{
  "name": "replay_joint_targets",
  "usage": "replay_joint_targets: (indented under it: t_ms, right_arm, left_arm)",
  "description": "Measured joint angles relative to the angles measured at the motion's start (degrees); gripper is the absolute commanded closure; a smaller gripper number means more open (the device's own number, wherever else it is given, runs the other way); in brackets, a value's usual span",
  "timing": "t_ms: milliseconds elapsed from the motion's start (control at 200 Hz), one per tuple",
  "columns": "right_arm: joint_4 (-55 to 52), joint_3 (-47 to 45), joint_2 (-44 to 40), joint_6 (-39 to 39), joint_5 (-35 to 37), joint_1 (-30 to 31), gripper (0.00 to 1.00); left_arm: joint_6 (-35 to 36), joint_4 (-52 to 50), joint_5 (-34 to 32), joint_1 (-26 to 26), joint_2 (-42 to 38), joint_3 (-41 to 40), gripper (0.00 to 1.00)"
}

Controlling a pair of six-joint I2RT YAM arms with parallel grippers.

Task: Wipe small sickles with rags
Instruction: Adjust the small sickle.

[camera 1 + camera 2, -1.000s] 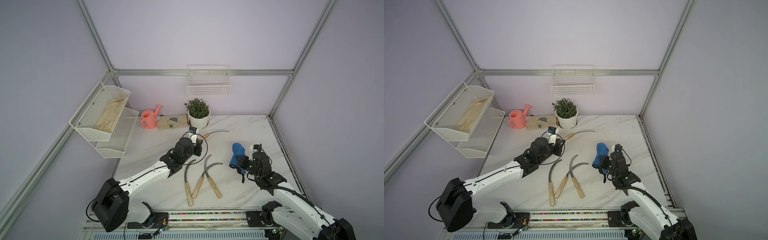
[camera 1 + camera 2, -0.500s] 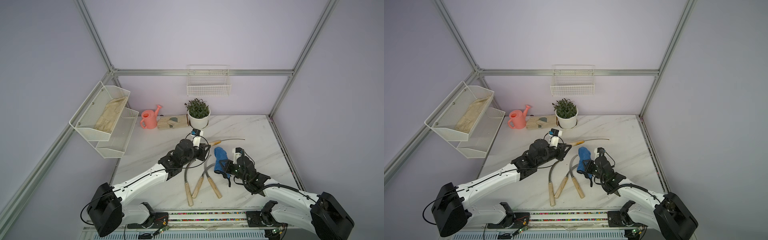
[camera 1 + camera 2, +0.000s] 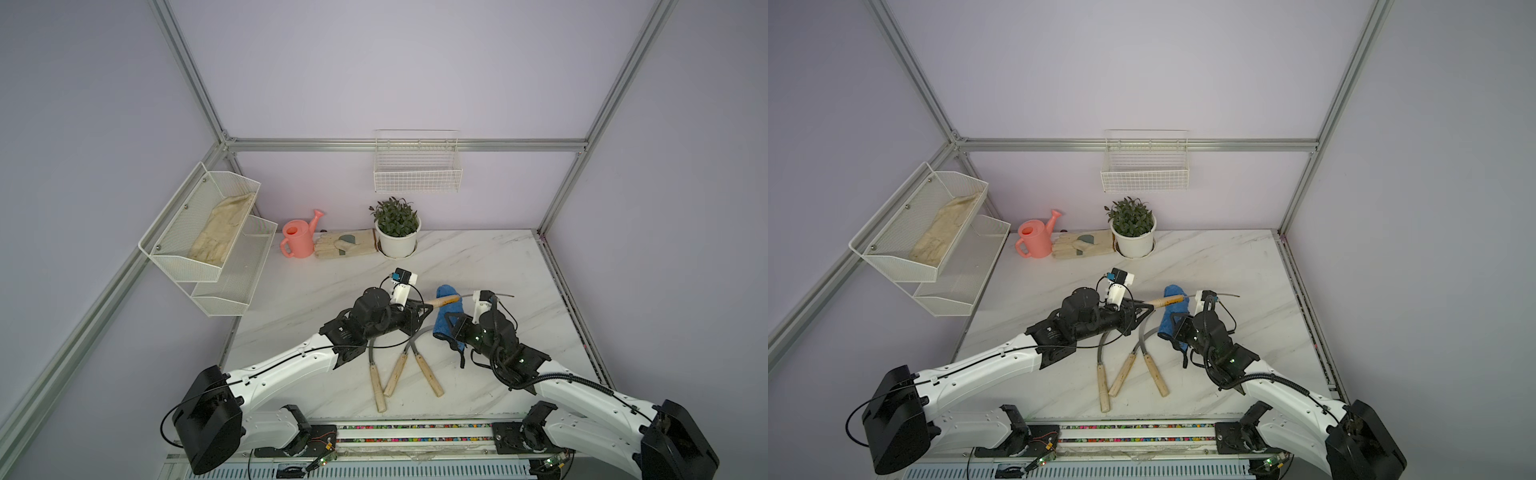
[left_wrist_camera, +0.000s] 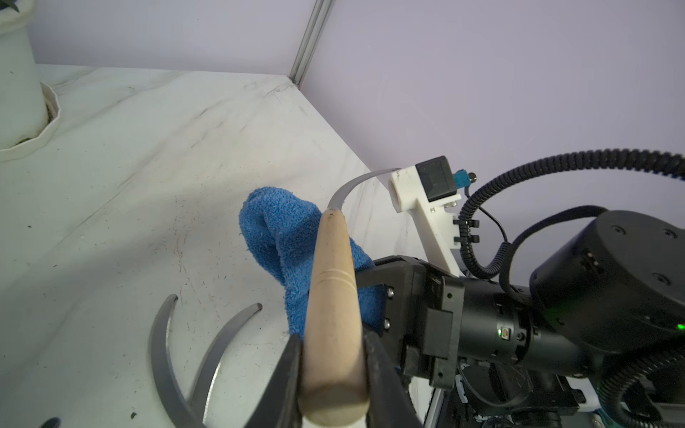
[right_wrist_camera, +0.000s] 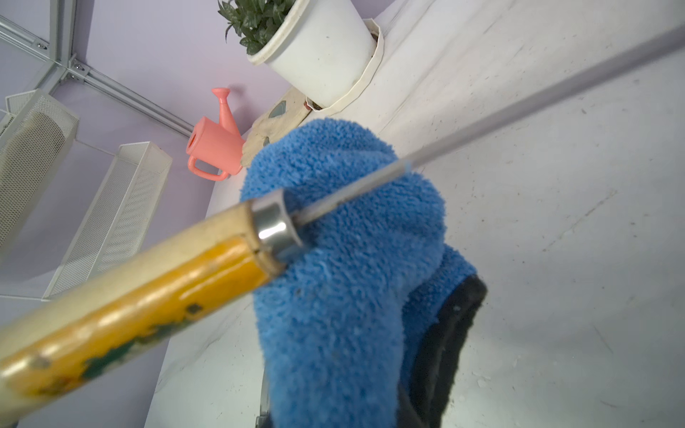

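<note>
My left gripper is shut on the pale wooden handle of one small sickle, held level above the table. Its thin grey blade runs past the blue fluffy rag toward the right. The rag is beneath the metal collar where the blade meets the handle. My right gripper is shut on the rag's lower part; in the right wrist view the cloth hides its jaws. Three more sickles lie fanned on the marble in front of both grippers.
A potted plant, beige work gloves and a pink watering can line the back wall. A two-tier mesh shelf hangs on the left wall, a wire basket on the back wall.
The left arm carried the sickle to the right and nearer. The right arm brought the rag leftward until it was beneath the sickle at the blade's base. Both grips stayed shut.
</note>
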Motion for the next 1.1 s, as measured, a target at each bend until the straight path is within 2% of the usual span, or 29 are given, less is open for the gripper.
replay_joint_targets:
  t_ms: [185,360,585,765,1100]
  right_arm:
    - [-2.4,2.5,0.6,-2.4,2.0,0.0,1.0]
    - [-4.8,8.0,2.5,-5.3,4.6,0.0,1.0]
    - [-5.6,12.9,8.2,-8.5,6.7,0.0,1.0]
    - [-5.5,13.2,11.7,-9.7,6.8,0.0,1.0]
    - [-3.2,10.8,12.1,-11.8,5.1,-0.5,1.0]
  left_arm:
    - [-0.2,1.3,1.0,-2.8,0.3,-0.4,1.0]
    - [-0.6,3.7,1.0,-3.3,2.8,-0.8,1.0]
    - [-1.1,5.0,-0.1,-4.0,4.9,-2.8,1.0]
    - [-1.1,5.2,-0.9,-4.0,7.2,-3.4,1.0]
    - [-1.1,9.0,0.4,-4.2,13.0,-3.7,1.0]
